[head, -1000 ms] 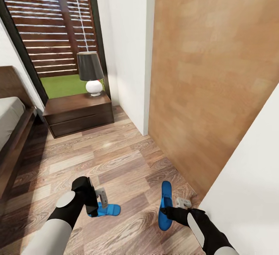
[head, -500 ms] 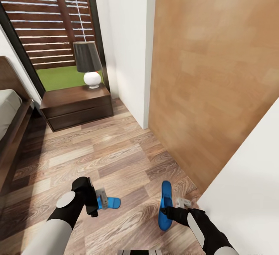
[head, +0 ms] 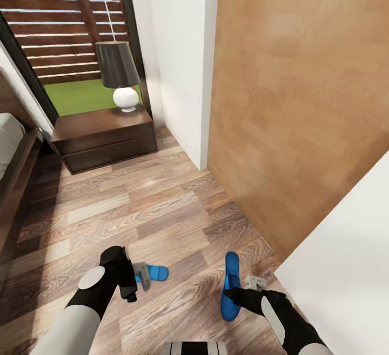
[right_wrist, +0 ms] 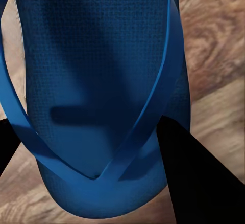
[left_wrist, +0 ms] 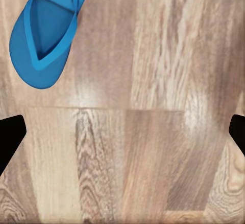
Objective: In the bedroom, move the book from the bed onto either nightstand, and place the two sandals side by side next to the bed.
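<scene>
Since a second ago the whole head view has shifted, so the nightstand (head: 104,138) and lamp (head: 120,74) now sit further left and higher, which is the camera moving; the sandal by the left gripper looks a little higher too, though that may be the same shift.

That left gripper (head: 141,278) hangs over the plank floor (head: 162,209) with its dark fingertips (left_wrist: 10,137) spread wide apart and nothing between them; one blue sandal (left_wrist: 43,35) lies flat on the floor just beyond it, apart from the fingers. In the head view this sandal (head: 154,274) pokes out to the right of the wrist.

Over on the right, the right gripper (head: 237,293) is clenched on the second sandal (head: 230,285), which runs lengthwise away from the robot, close to the tan wood wall panel (head: 297,101). Up close, the sandal's sole and straps (right_wrist: 97,96) sit between the dark fingers (right_wrist: 194,178).

Part of the bed (head: 13,182) shows at the far left, beside the nightstand.
</scene>
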`<state>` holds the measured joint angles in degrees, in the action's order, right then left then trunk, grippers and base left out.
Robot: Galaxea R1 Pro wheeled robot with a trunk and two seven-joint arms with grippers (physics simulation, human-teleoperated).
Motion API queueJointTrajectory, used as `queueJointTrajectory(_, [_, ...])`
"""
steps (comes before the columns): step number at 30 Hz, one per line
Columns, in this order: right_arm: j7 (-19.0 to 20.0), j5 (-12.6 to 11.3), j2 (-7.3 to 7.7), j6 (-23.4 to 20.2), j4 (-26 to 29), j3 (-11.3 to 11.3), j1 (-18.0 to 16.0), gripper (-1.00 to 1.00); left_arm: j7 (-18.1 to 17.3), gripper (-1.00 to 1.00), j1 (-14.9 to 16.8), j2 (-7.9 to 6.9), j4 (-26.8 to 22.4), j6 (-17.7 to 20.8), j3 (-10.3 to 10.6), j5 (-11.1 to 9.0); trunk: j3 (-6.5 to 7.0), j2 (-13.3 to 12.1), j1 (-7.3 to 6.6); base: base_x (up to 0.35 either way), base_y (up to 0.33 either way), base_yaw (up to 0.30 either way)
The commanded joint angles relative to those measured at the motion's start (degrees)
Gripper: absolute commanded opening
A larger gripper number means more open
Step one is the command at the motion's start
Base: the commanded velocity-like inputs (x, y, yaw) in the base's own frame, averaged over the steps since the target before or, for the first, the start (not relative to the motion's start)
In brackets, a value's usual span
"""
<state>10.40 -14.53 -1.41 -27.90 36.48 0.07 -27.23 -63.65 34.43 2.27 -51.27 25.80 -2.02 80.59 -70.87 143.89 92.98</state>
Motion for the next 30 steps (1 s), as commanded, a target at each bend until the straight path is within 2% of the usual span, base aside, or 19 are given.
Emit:
queueJointTrajectory(1, [-0.12,-0.32,0.01,-0.31,0.08,0.01,-0.01,-1.0,-0.33,1.0,0.03,0.06,-0.06,0.53,-0.18,0.18,-0.27,0.04,0.01,0.0,0.0,0.0])
queueJointTrajectory(11, [-0.12,-0.32,0.01,-0.31,0.08,0.01,-0.01,-1.0,-0.15,1.0,0.03,0.05,-0.06,0.49,-0.18,0.14,-2.49,0.17,0.27,0.0,0.0,0.0])
queueJointTrajectory(17, [-0.12,-0.32,0.01,-0.31,0.07,0.06,-0.01,-1.0,3.92,1.0,0.03,0.02,-0.06,0.41,-0.3,-0.02,-3.82,0.25,0.42,0.0,0.0,0.0])
queueJointTrajectory(28, [-0.13,-0.32,-0.01,-0.31,0.0,0.07,-0.01,-1.0,4.84,1.0,0.03,0.01,-0.06,0.39,-0.35,-0.08,-6.26,0.4,0.71,0.0,0.0,0.0])
queueJointTrajectory(30, [-0.14,-0.32,0.0,-0.31,0.0,0.07,-0.01,-1.0,4.85,1.0,0.03,0.03,-0.06,0.39,-0.35,-0.09,-6.26,0.4,0.71,0.0,0.0,0.0])
